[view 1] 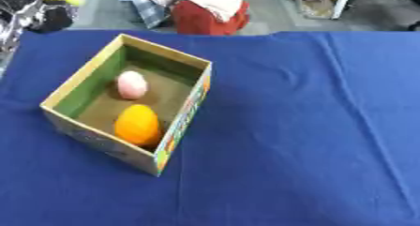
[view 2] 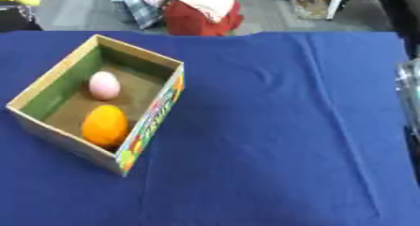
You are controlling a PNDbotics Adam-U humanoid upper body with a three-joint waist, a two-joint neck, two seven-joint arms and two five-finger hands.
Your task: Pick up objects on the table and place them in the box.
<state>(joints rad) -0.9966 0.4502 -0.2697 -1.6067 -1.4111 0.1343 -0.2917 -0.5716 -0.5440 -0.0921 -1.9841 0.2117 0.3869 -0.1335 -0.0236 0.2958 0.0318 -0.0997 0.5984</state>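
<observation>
Left eye view: cardboard box (view 1: 82, 79) loaded, blue cloth (view 1: 311, 126) bare beside it.

Seen at left, open-topped box set askew on the cloth, one corner toward the camera; inside, pale pink egg-shaped object (view 1: 131, 85) near the middle of the floor, larger orange object (view 1: 138, 124) lodged in the near corner against the printed wall (probably where each rolled or was let go, the pair just apart, not stacked). Across the middle and right, only creased cloth, with no loose object left to lift, so collecting judged done or nearly so. No robot hand in either view; state of both hands impossible to tell. At the right eye view's right edge, a blurred clear shape (view 2: 408, 96), unidentified.
</observation>
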